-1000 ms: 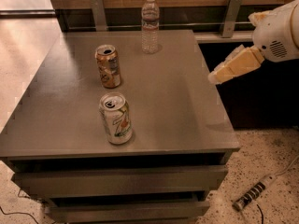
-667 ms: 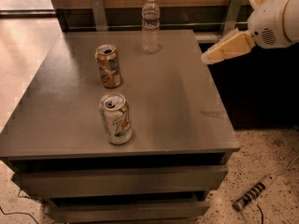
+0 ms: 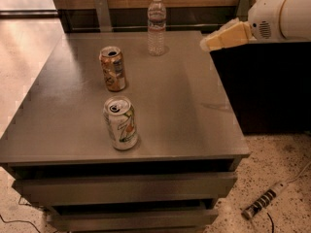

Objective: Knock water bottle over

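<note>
The water bottle [image 3: 156, 25] stands upright at the far edge of the grey table [image 3: 184, 106], clear and ribbed with a white cap. My gripper [image 3: 210, 42] reaches in from the upper right, its pale fingertips above the table's far right corner, to the right of the bottle and apart from it. The white arm body [image 3: 284, 14] is behind it.
An orange-brown soda can [image 3: 112, 68] stands left of centre. A white-and-green soda can [image 3: 120, 123] stands nearer the front edge. A dark cabinet [image 3: 265, 86] sits right of the table. A power strip [image 3: 265, 199] lies on the speckled floor.
My gripper has moved up and to the left, from beside the table's right edge toward its far right corner, closer to the bottle. The bottle and cans have not moved.
</note>
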`<state>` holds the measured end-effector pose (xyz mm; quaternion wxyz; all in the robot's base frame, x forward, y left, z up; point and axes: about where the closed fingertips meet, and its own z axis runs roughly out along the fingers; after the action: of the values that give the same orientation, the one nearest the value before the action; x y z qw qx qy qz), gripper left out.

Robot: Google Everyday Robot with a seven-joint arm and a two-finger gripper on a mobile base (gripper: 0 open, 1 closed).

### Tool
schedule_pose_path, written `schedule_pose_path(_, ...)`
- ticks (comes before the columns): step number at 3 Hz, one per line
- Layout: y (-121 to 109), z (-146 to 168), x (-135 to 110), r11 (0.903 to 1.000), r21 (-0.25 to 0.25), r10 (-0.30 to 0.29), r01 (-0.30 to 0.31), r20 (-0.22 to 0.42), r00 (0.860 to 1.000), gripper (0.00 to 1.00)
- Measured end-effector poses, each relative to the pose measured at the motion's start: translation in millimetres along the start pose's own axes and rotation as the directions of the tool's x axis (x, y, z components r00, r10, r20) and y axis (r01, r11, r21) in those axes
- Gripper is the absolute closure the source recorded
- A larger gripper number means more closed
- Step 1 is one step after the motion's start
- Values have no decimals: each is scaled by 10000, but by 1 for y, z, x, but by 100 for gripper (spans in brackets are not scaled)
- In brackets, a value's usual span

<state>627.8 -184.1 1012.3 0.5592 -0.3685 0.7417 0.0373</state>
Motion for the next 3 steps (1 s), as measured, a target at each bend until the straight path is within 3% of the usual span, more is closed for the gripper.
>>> schedule_pose_path(2, -8, 30, 4, 9983, 59, 576, -578, 288, 9979, 0)
schedule_pose_path(3, -16, 68, 9, 9942, -153, 1073, -1064, 804, 9910, 0)
